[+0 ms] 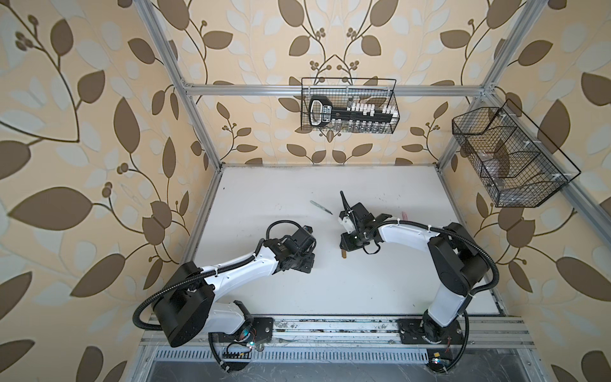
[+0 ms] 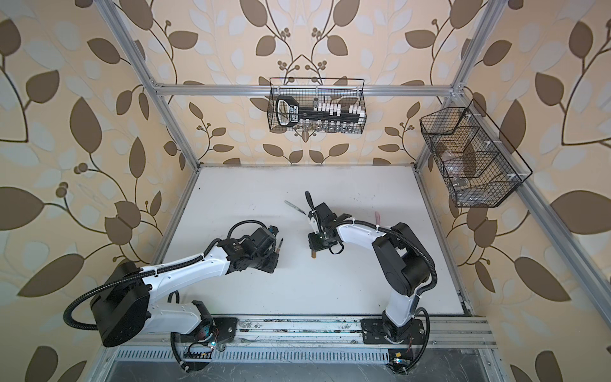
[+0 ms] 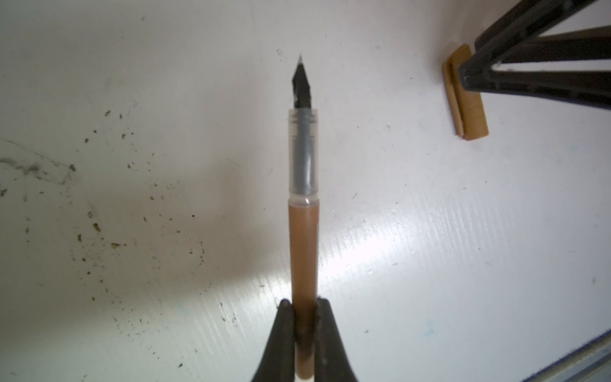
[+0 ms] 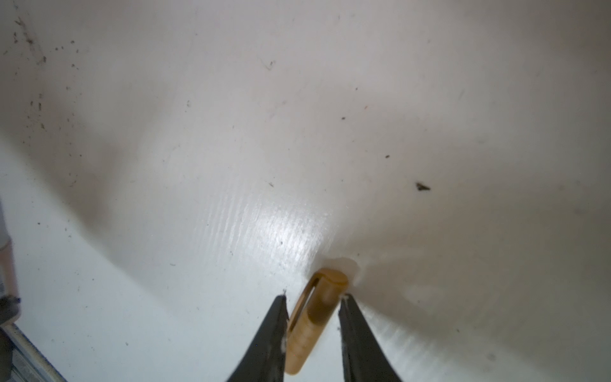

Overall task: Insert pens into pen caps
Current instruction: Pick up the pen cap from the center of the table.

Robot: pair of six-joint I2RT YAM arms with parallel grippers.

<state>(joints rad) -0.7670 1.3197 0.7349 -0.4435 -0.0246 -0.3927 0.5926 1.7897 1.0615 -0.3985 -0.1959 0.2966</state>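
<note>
While flat on table (image 4: 231, 132), brown cap (image 4: 314, 317) between jaws of right gripper (image 4: 314, 297).

White arms (image 1: 231, 269), black joints (image 1: 185, 307), seemingly ribbed cables (image 1: 136, 314).

A small brown tubular cap (image 1: 344, 254) pokes out on the white tabletop (image 1: 264, 198) just beneath the right gripper (image 1: 345, 246), a pale green slim pen (image 1: 321, 207) lies beyond that gripper, and the left gripper (image 1: 305, 261) stands apart to its side.
</note>
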